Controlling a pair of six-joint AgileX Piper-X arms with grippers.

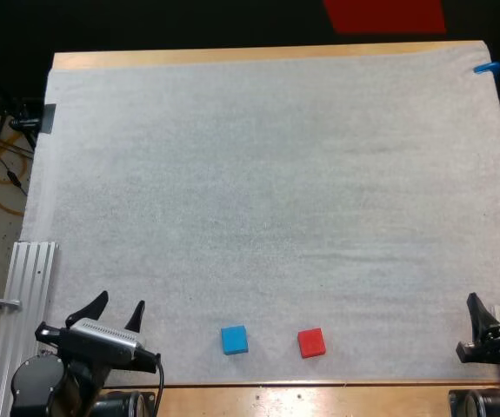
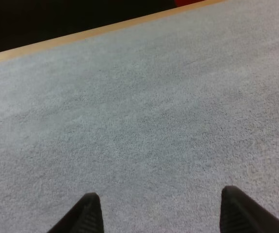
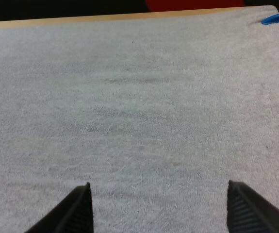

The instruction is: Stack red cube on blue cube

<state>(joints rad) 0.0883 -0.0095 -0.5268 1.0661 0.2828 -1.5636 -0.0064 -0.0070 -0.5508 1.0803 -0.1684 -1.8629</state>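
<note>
Left gripper [image 1: 119,304] and right gripper [image 1: 496,300] sit at the near corners of the fuzzy white mat [image 1: 267,191], black tapered fingers spread, empty. Between them lie the blue cube [image 1: 234,340] and, just rightward, the red cube [image 1: 311,343], not touching.

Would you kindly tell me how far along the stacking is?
Nothing is done yet: the red cube lies on the mat beside the blue cube, apart. Nothing is in hand: left gripper and right gripper stand open, empty. Grasping and stacking remain.
</note>
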